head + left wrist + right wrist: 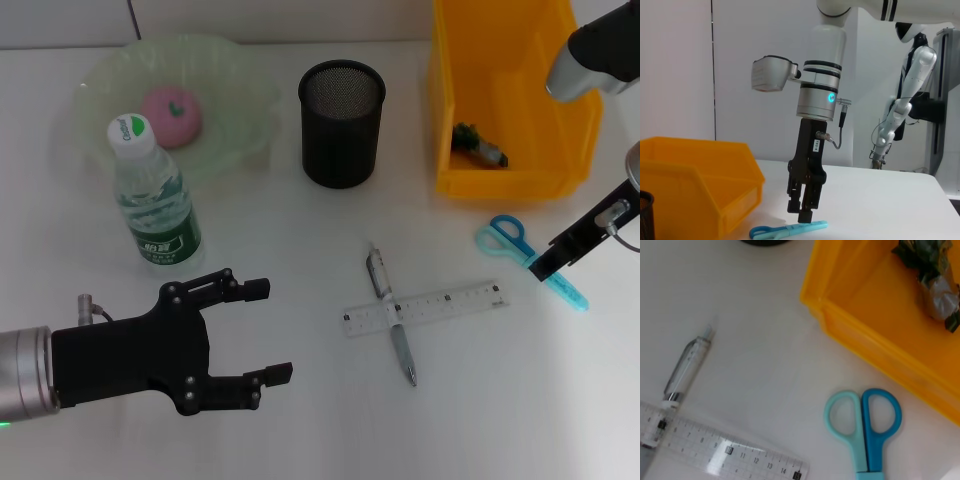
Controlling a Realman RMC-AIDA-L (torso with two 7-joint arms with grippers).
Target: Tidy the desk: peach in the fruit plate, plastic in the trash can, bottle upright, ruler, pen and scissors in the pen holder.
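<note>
Your right gripper (545, 268) sits directly over the scissors (530, 258), fingers open above the blades. The scissors run from 10 to 4 o'clock. The left gripper (270, 330) idles open, well apart.

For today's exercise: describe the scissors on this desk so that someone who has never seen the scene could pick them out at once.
Start at the yellow bin at the far right of the desk. Just in front of it, on the white desk top, lie the scissors, with the right claw down over their middle. Their looped handles, one light teal and one blue, set them apart from the clear ruler and pen crossed nearby.
</note>
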